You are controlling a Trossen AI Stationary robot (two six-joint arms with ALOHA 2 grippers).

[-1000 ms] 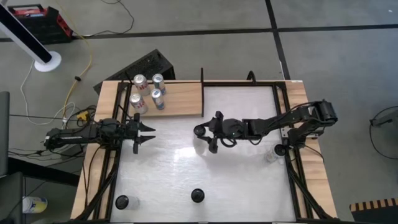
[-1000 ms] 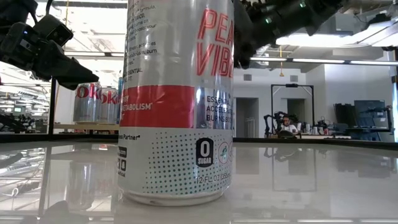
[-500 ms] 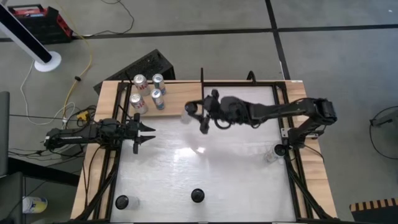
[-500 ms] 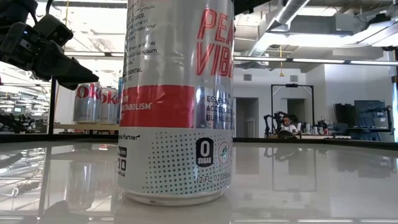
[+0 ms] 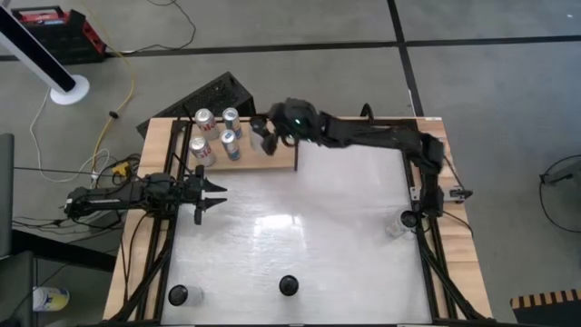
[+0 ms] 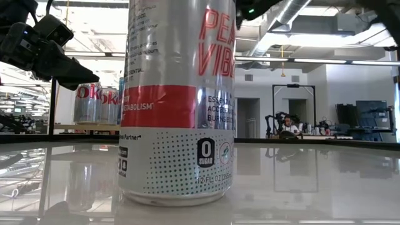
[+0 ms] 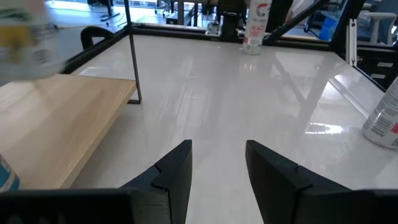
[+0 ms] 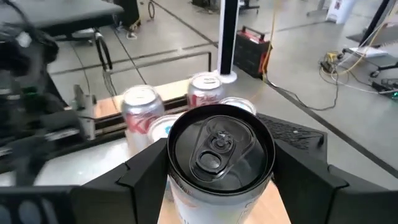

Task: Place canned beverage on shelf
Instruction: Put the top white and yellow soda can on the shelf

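Holding can point(image 8: 214, 155) over shelf point(image 5: 268, 150), right gripper point(image 5: 269, 138) clamped; left gripper point(image 5: 216, 193) part-open, empty, over table point(image 5: 345, 236).

Grey concrete floor point(image 5: 508, 82) with dark seams; white fan base point(image 5: 69, 89); yellow cable point(image 5: 130, 68); ceiling strip lights point(image 6: 312, 60); seated person point(image 6: 288, 127) far back.

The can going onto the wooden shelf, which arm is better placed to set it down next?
The right. Its tool already grips the can above the shelf, beside the four cans standing there. The left tool is open and empty over the white table, off the shelf.
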